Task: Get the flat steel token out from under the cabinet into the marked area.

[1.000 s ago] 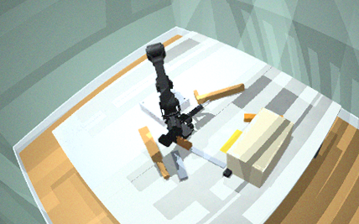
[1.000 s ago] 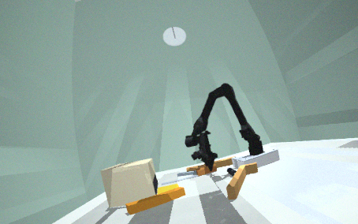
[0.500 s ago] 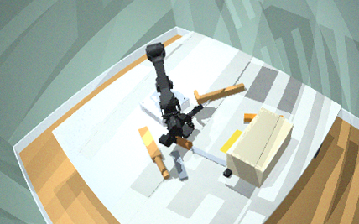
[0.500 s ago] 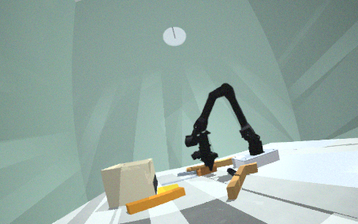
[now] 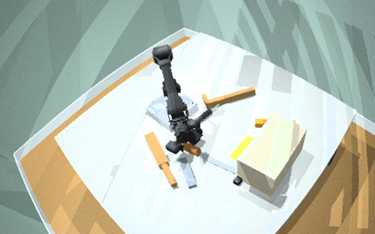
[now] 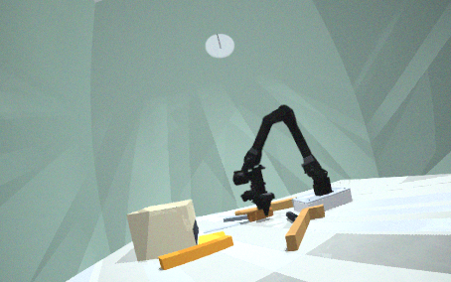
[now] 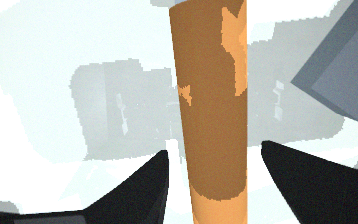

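My gripper (image 6: 266, 211) (image 7: 214, 152) is open. Its fingers stand either side of a brown-orange round handle (image 5: 191, 149) (image 6: 254, 214) (image 7: 212, 110), with gaps on both sides in the wrist view. The handle's long thin flat blade (image 5: 220, 163) lies pointing at the cabinet's near left corner; I cannot tell whether its tip is under the cabinet. The beige cabinet (image 5: 270, 152) (image 6: 161, 230) stands right in the top view. A yellow patch (image 5: 241, 147) (image 6: 211, 238) lies in front of it. The steel token is not visible in any view.
A wooden paddle (image 5: 155, 150) and a blue-grey bar (image 5: 189, 173) (image 7: 334, 75) lie beside the handle. An L-shaped wooden piece (image 5: 231, 97) (image 6: 297, 233) and a dark-handled tool (image 5: 203, 117) lie on the other side. An orange bar (image 6: 196, 252) and a small black block (image 5: 237, 180) are near the cabinet.
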Tool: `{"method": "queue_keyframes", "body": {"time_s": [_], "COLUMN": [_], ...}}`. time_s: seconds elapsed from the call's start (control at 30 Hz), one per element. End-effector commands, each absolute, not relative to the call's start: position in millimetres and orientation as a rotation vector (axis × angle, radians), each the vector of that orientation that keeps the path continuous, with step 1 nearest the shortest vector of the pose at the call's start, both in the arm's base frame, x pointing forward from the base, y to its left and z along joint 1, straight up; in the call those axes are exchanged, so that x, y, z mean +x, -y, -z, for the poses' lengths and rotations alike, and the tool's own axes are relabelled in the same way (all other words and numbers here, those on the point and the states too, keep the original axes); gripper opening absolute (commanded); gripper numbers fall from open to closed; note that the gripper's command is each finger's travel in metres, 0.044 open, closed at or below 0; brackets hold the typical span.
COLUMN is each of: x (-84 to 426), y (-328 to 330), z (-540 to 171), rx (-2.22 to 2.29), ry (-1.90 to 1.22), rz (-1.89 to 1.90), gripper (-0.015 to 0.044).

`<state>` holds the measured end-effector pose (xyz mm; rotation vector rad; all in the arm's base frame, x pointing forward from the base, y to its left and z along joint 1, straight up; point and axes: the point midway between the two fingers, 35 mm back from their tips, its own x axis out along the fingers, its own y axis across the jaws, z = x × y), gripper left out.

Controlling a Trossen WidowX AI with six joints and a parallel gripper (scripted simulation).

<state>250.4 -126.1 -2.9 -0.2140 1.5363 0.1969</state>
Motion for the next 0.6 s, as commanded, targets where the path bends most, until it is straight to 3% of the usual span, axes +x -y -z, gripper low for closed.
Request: {"method": "queue_keyframes", "body": {"time_s": [0.0,0.13,0.27,0.57], "x": [248.7,246.0,249.3,249.3], "y": [125.8,126.0,127.0,127.0], "z": [4.7,7.2,4.5,4.5], "rx": [-0.213,-0.213,-0.214,-0.214], "ry": [-1.537,-1.537,-1.533,-1.533], "rz": [-0.199,-0.198,-0.193,-0.193], "gripper": [0.027,0.027,0.0165,0.0105]}}
